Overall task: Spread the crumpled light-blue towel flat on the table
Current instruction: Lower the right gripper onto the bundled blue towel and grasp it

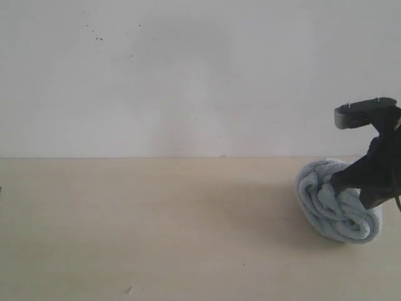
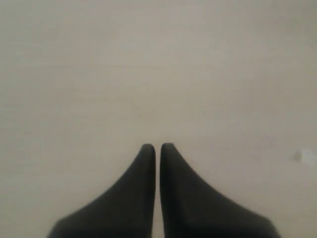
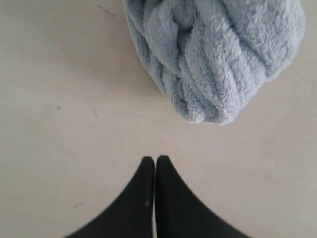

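The light-blue towel (image 1: 335, 202) lies bunched into a tight, folded ball at the right of the beige table (image 1: 156, 226). In the right wrist view the towel (image 3: 218, 54) fills the upper part, its fluffy folds a short way ahead of my right gripper (image 3: 155, 159), which is shut with nothing between its fingers. In the exterior view the right arm's black gripper (image 1: 338, 182) reaches over the towel from the right. My left gripper (image 2: 157, 147) is shut and empty over bare tabletop; the left arm does not show in the exterior view.
A plain white wall (image 1: 188, 75) rises behind the table. A small pale speck (image 1: 129, 290) lies on the tabletop near the front; a similar whitish fleck (image 2: 304, 155) shows in the left wrist view.
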`<state>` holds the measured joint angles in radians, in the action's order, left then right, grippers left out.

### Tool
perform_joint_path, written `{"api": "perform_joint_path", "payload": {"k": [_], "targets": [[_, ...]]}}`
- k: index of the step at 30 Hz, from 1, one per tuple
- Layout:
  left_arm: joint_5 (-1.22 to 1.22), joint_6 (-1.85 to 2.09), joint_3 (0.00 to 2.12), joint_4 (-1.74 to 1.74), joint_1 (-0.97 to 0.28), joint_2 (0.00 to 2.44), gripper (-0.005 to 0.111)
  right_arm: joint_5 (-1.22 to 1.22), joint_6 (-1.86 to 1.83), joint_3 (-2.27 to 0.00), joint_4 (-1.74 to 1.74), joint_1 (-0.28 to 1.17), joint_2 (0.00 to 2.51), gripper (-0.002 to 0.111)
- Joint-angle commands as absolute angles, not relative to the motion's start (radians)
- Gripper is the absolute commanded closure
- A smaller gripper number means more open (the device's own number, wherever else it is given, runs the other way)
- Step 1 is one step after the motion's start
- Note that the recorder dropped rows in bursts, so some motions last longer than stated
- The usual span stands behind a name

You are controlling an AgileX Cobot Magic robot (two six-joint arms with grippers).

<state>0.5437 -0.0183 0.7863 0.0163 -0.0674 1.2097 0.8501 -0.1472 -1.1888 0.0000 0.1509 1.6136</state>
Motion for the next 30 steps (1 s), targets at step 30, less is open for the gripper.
{"api": "perform_joint_path", "payload": {"k": [30], "targets": [[0.619,0.942,0.815,-0.908,-0.171,1.409,0.092,0.464,0.233,-1.195,-0.355,0.149,1.900,0.108]]}}
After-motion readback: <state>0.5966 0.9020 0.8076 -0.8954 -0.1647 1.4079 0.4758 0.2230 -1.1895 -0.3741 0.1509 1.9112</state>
